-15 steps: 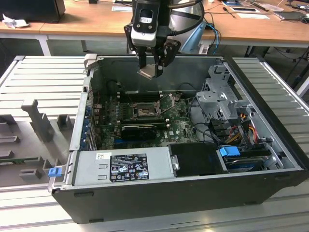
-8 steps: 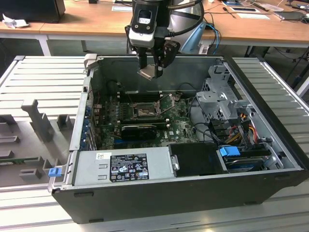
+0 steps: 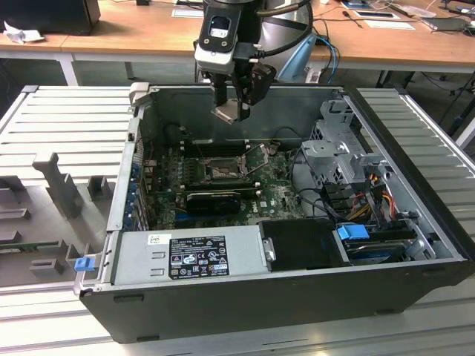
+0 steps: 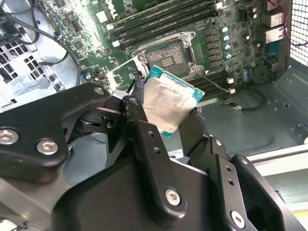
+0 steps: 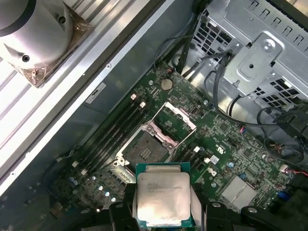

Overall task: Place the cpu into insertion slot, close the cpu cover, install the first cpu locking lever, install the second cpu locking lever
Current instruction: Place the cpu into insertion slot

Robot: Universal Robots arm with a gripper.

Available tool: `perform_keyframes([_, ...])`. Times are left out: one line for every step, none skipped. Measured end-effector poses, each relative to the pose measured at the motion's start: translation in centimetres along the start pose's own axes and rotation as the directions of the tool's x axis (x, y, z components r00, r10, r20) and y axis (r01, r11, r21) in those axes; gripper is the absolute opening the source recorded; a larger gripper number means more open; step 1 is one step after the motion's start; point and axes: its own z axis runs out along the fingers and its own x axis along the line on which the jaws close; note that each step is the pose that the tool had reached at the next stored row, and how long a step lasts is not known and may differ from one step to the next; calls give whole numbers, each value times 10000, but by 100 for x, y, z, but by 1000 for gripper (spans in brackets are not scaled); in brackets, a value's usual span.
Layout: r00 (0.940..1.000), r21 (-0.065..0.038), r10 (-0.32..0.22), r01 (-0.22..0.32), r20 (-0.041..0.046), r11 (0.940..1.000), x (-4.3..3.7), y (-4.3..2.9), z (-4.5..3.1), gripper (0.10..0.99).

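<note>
Clamping the cpu [image 5: 161, 195], the end effector [image 3: 234, 111] hangs well above the insertion slot [image 5: 143, 150].

1 cpu [image 5: 161, 196], 1 insertion slot [image 5: 143, 150], 1 cpu cover [image 5: 183, 115], 1 pincer [image 3: 234, 111]

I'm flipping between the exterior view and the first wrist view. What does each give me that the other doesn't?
Exterior view: the whole open case, the power supply along its near wall, and the tool hanging high above the motherboard. First wrist view: the metal top of the cpu face-on, and the cpu cover swung open beside the insertion slot, whose dark centre is bare. Both: the cpu gripped in the tool, not yet in the slot.
</note>
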Motion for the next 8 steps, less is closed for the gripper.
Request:
perform_keyframes([10000, -1, 74, -74, 7, 10000, 0, 0, 1, 529])
perform_keyframes([9999, -3, 133, -133, 11, 9999, 0, 0, 2, 529])
perform_keyframes([9998, -4, 200, -200, 18, 9998, 0, 0, 3, 529])
perform_keyframes([9995, -7, 314, -314, 27, 9995, 0, -1, 5, 529])
perform_keyframes([9993, -7, 378, -378, 33, 9993, 0, 0, 5, 529])
perform_keyframes([9991, -10, 428, -428, 37, 9991, 0, -1, 6, 529])
perform_keyframes([9988, -11, 487, -487, 42, 9988, 0, -1, 7, 529])
perform_keyframes([9986, -12, 536, -536, 47, 9986, 0, -1, 8, 529])
